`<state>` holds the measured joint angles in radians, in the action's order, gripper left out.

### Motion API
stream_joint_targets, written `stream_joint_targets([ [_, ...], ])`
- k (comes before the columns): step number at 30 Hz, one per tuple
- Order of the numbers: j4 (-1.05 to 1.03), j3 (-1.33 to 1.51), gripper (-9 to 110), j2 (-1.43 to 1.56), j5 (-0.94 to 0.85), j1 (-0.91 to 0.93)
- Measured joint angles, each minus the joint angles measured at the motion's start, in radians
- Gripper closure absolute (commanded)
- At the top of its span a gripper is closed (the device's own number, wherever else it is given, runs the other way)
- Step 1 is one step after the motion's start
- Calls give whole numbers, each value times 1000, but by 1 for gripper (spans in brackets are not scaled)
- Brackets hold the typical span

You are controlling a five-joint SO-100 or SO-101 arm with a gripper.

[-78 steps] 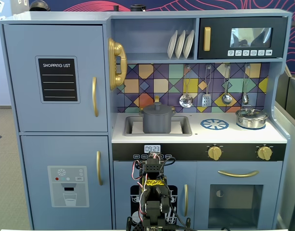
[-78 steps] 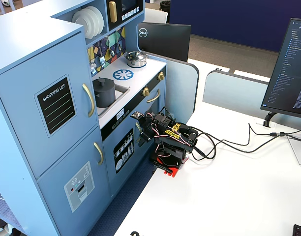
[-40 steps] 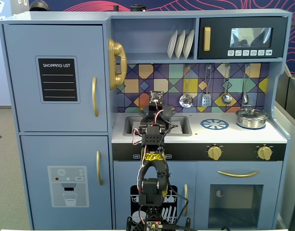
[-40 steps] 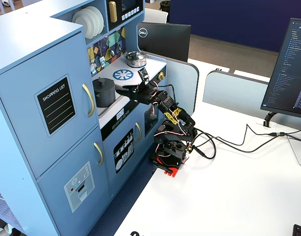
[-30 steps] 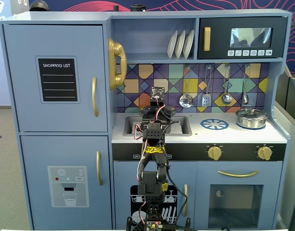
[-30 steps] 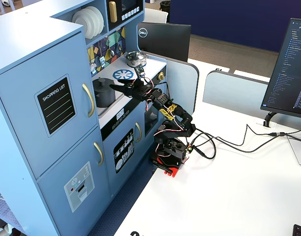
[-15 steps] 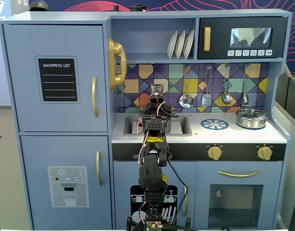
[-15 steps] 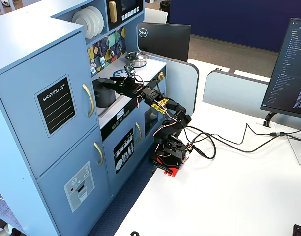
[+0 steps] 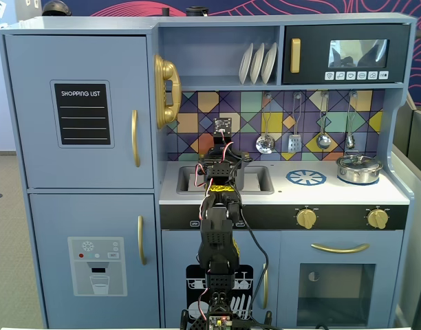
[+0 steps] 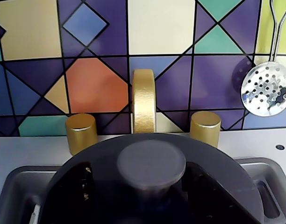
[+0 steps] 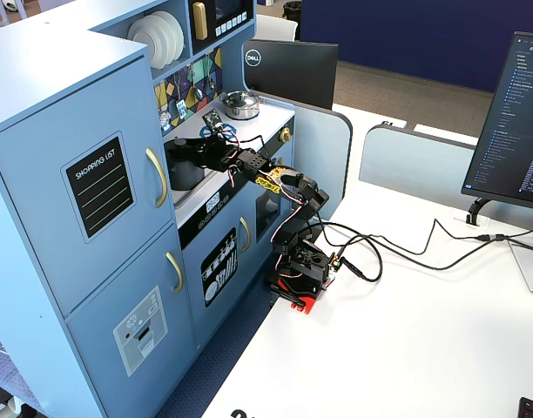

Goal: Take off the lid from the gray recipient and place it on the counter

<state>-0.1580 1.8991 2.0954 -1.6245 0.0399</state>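
Note:
In the wrist view the dark gray lid [image 10: 227,172] fills the lower frame, its round knob [image 10: 151,161] in the middle. My gripper [image 10: 145,186] is open. Its dark fingers [image 10: 80,189] stand one on each side of the knob, with a gap on the left side. The gray recipient [image 11: 185,172] stands in the sink recess [image 10: 14,191] of the white counter [image 9: 348,194]. Its body is hidden under the lid in the wrist view and behind my arm in a fixed view [image 9: 221,165]. I cannot tell whether the lid rests on it.
A gold faucet [image 10: 143,100] and two gold tap knobs [image 10: 81,131] stand just behind the sink. A shiny silver pot [image 9: 358,168] sits at the counter's right end beside the blue burner ring [image 9: 306,177]. Utensils [image 9: 265,143] hang on the tiled wall.

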Motion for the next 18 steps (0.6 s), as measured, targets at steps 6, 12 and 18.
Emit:
stream_joint_targets([
  [6, 0, -12, 97, -21, 0, -2],
  [12, -3, -14, 102, -23, 0, -2],
  [18, -5, -40, 102, -23, -17, -6],
])
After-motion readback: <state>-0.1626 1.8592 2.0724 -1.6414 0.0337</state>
